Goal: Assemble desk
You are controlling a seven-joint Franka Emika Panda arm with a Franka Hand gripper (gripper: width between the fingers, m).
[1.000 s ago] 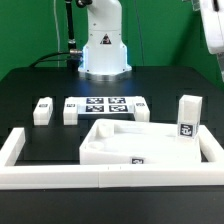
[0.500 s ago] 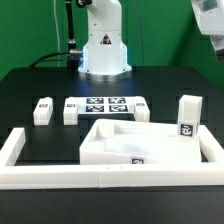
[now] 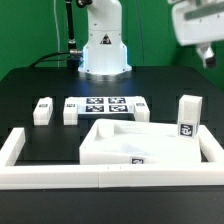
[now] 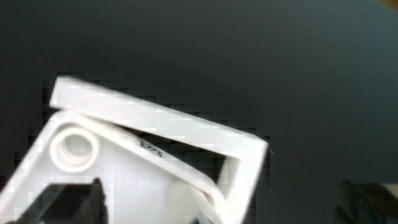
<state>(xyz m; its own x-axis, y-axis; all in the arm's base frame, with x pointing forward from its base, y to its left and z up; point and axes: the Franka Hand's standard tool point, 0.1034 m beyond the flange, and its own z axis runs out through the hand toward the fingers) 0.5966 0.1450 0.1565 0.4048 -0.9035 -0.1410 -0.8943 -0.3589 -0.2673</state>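
Basically the desk tabletop (image 3: 105, 152) lies flat well below the claw (image 3: 205, 56), toward the exterior view's left of it, with one upright leg (image 3: 187, 117) almost straight under the claw. Wrist view alone shows a round socket (image 4: 75, 148) and a tag (image 4: 151, 150) at a tabletop corner; the exterior view shows the claw only as a blur, but the wrist view shows it wide apart.

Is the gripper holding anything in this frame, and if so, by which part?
Nothing is held. The gripper hangs empty high above the table; the tabletop and all four legs rest on the table.
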